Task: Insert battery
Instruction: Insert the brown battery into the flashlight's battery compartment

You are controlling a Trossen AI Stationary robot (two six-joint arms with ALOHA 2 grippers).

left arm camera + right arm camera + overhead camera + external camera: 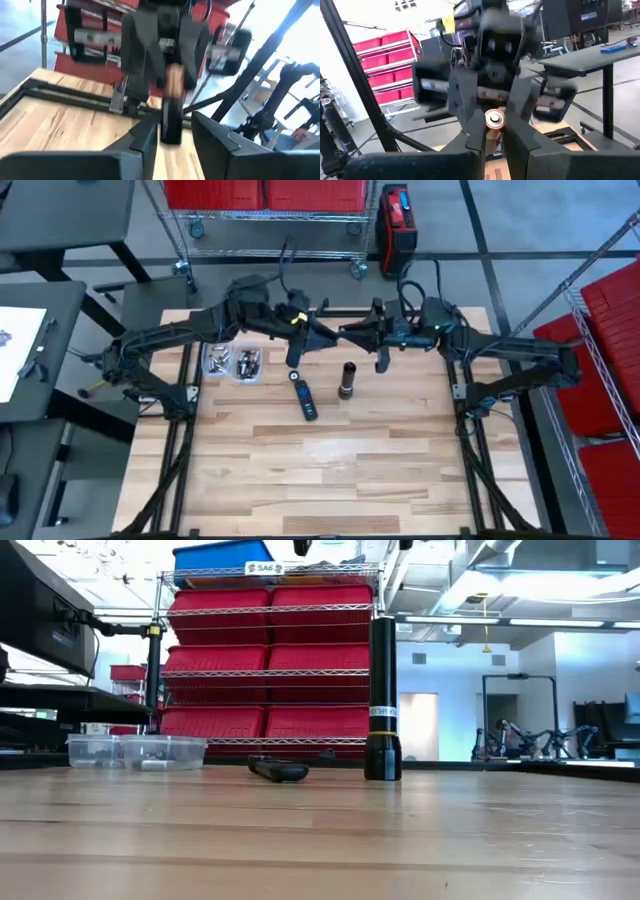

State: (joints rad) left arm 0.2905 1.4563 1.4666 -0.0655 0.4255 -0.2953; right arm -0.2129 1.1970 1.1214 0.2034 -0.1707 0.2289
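Two clear tubs (233, 362) are sitting at the table's (340, 470) left, then one remote (305, 399), then one flashlight (347, 380) standing upright. Above them the left gripper (318, 335) and right gripper (352, 332) are meeting; one battery (493, 126) is being pinched in the right's narrow fingers; the left's state I cannot tell.

This is a robotics lab or workshop. Wire shelving racks (270, 650) on castors hold rows of red storage bins (265, 725), with a blue bin (222, 558) on top. The wooden desk (330, 470) sits in a black metal frame on a grey concrete floor (520, 230). Dark work desks (45, 310) stand to one side. Beyond, under an open ceiling with exposed ducts (480, 580) and strip lights, other robot arms (520, 735) stand on benches
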